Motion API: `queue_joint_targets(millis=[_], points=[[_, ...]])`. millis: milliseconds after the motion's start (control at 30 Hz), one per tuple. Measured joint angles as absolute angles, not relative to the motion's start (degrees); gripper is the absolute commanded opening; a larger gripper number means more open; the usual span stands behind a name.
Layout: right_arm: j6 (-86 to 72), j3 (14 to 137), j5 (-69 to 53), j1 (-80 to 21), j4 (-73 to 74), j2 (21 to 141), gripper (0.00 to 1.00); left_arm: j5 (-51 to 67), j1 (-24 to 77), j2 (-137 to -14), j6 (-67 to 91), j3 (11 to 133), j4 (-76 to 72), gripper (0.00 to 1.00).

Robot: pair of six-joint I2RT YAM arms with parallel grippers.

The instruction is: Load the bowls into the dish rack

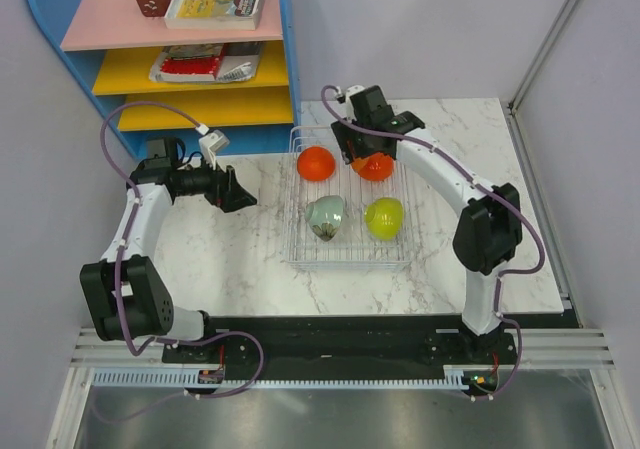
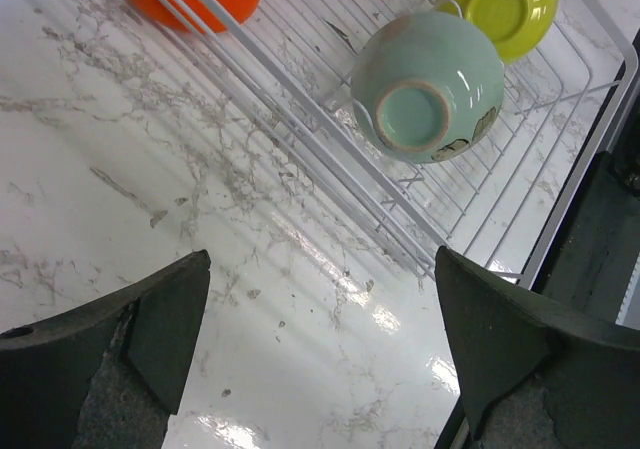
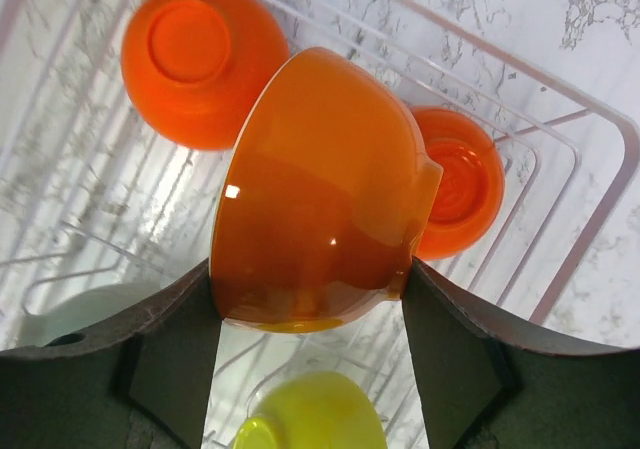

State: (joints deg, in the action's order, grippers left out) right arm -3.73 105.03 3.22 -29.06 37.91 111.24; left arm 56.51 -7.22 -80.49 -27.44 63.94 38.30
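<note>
Grips an orange bowl [image 3: 320, 189] on edge in the right hand [image 3: 310, 299], over the middle of the dish rack's [image 1: 350, 261] far side. Keeps two other orange bowls [image 1: 315, 163], a pale green bowl [image 1: 326, 216] and a yellow bowl [image 1: 384, 218] in the rack. Holds the left hand [image 2: 320, 259] spread wide over the bench [image 1: 230, 259], left of the rack.

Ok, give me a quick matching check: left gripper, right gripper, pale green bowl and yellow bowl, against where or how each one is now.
Things:
1. left gripper
2. right gripper
3. pale green bowl
4. yellow bowl

Place or state:
A. in the dish rack, near right
B. open, above the table beside the dish rack
C. in the dish rack, near left
D. shut on an orange bowl

Pairs: 1-B, 2-D, 3-C, 4-A
</note>
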Motion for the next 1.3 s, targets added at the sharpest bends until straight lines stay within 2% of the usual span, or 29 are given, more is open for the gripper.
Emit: queue_joint_targets(millis=[233,533,967,1300], points=[[4.8,107.2,13.6,-36.5,41.7,114.2,0.00,60.4,-11.6,-80.4,-28.6,62.1,38.9,1.00],[10.9,108.3,19.4,-37.5,42.3,116.8,0.00,63.2,-12.1,-80.4,-29.3,60.5,39.0,1.00],[18.3,107.4,21.1,-42.6,43.8,118.1,0.00,64.7,-12.1,-80.5,-29.5,60.4,39.1,1.00],[25.1,106.2,21.8,-42.9,44.3,120.6,0.00,65.1,-12.1,-80.5,-29.6,60.2,39.1,1.00]])
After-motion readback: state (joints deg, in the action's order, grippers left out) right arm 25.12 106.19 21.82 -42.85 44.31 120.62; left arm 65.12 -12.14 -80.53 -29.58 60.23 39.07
